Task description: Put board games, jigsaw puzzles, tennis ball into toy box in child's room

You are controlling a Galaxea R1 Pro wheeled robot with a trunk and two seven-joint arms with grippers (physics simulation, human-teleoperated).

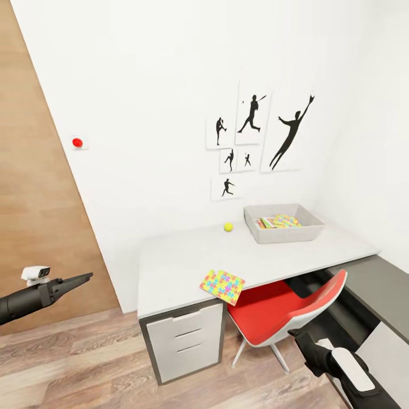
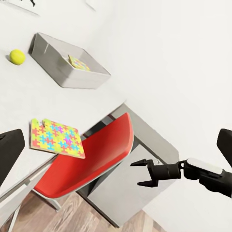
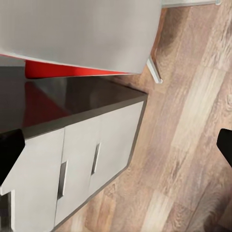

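While right gripper [image 2: 144,173] gapes empty, flat glossy jigsaw puzzle [image 1: 222,283] overhangs speckled table [image 1: 170,261] edge

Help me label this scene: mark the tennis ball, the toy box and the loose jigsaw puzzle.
tennis ball [image 1: 228,226], head view, its middle.
toy box [image 1: 284,234], head view, its near wall.
jigsaw puzzle [image 1: 222,283], head view, middle of its patterned face at the desk edge.

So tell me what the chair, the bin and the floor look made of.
The chair looks like moulded plastic: a red glossy seat in a white shell on thin white legs. The bin looks like matte pale grey plastic, though felt is possible. The floor shows wood planks with visible grain.
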